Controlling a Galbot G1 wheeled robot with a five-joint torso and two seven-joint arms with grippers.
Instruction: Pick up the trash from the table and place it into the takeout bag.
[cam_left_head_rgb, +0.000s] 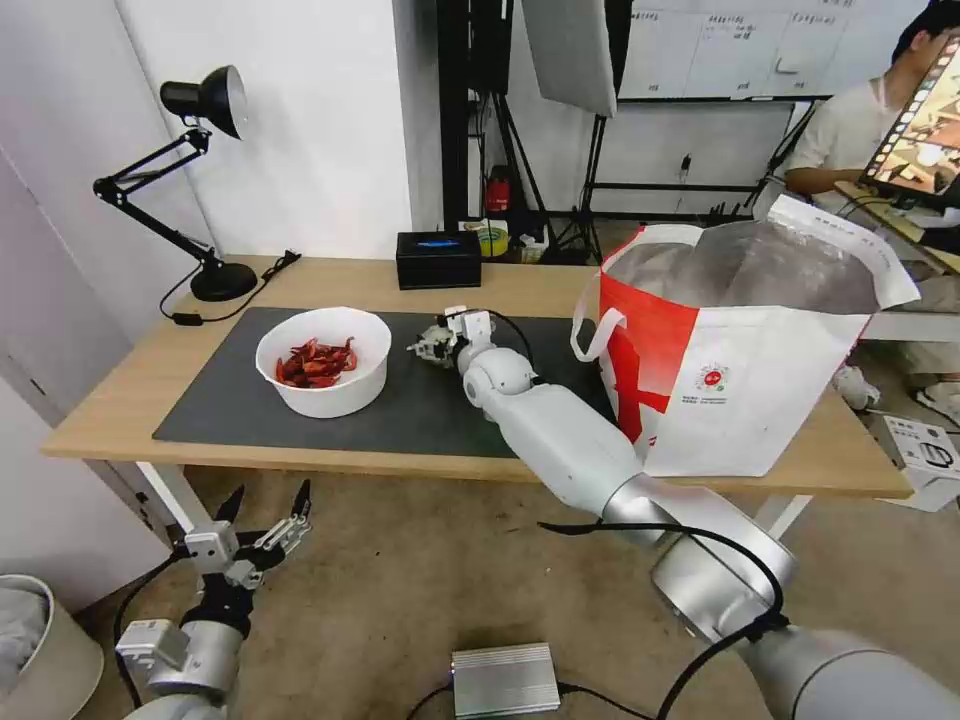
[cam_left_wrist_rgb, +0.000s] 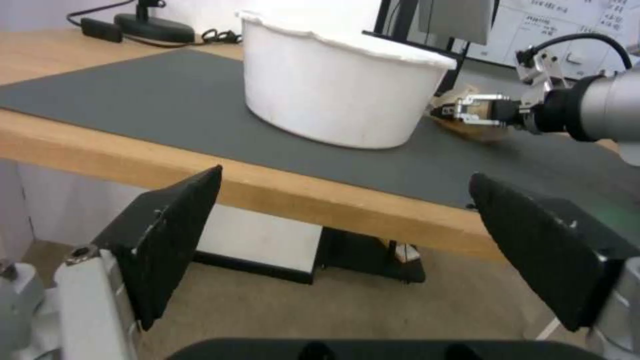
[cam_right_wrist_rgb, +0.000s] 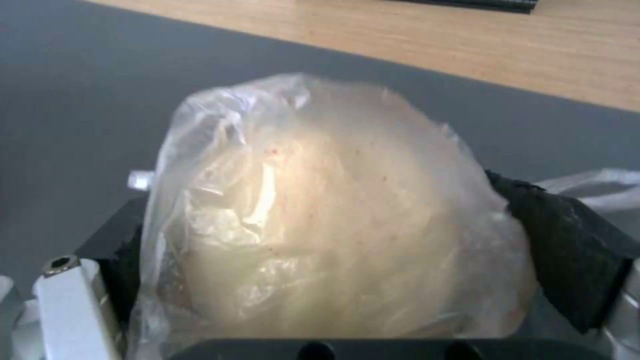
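Observation:
The small knotted clear bag (cam_left_head_rgb: 436, 343) (cam_right_wrist_rgb: 333, 225) lies on the dark mat (cam_left_head_rgb: 230, 400) of the table (cam_left_head_rgb: 120, 400). My right gripper (cam_left_head_rgb: 428, 347) (cam_right_wrist_rgb: 340, 235) is down at it, open, with the bag filling the space between the black pads (cam_right_wrist_rgb: 567, 250). The left wrist view has that gripper (cam_left_wrist_rgb: 445, 111) over the bag (cam_left_wrist_rgb: 475, 132), just past the white bowl (cam_left_head_rgb: 322, 360) (cam_left_wrist_rgb: 340, 95) of red crayfish shells. The takeout bag (cam_left_head_rgb: 740, 380) stands open at the table's right end. My left gripper (cam_left_head_rgb: 265, 515) (cam_left_wrist_rgb: 340, 240) hangs open below the table's front edge.
At the table's back stand a black tissue box (cam_left_head_rgb: 438, 258) and a black desk lamp (cam_left_head_rgb: 205, 150) with its cable. On the floor lie a metal box (cam_left_head_rgb: 505, 680) and a pale bin (cam_left_head_rgb: 40, 640). Tripods stand behind the table.

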